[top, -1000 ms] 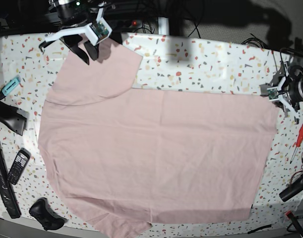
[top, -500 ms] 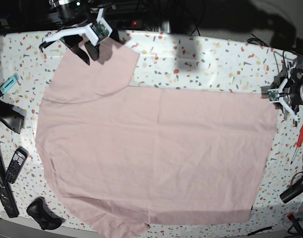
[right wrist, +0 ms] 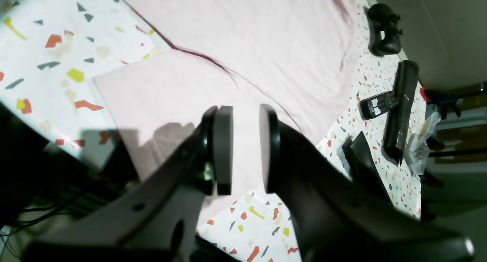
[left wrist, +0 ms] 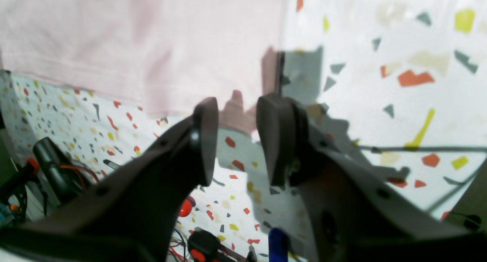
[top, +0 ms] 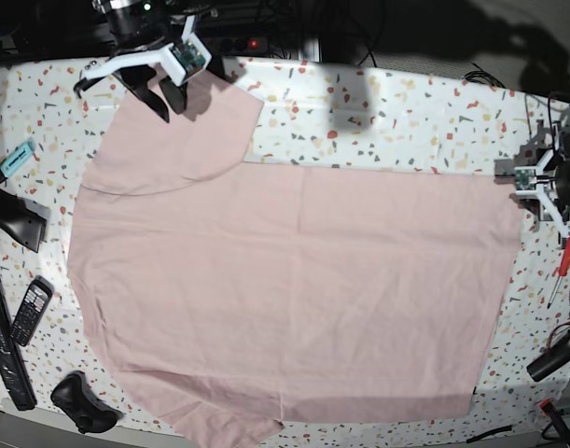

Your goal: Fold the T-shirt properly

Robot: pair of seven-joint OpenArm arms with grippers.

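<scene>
Where the shirt lies: as the base view shows it, the T-shirt (top: pixel 294 289) lies spread flat and plain side up on the terrazzo table (top: pixel 406 112), covering most of it.
Long axis: it runs across the table, sleeves toward the right arm's side, hem toward the left arm's side.
Right gripper (top: pixel 165 98): hovers over the far sleeve (top: pixel 187 131); its fingers stand slightly apart with nothing between them, the cloth lying well below.
Left gripper (left wrist: pixel 237 140): sits above the far hem corner (top: pixel 510 187); its fingers are parted and hold nothing, with the cloth's corner beneath and between them.
Key relation: each arm is at its own far corner, so I judge the coming move to be a two-handed pick along the far edge. The right arm is already above fabric, and so is the left.
Hidden or unclear: the left gripper's tips are hard to make out in the base view; no lettering shows; the near sleeve (top: pixel 233 431) is cut off at the frame's bottom.
</scene>
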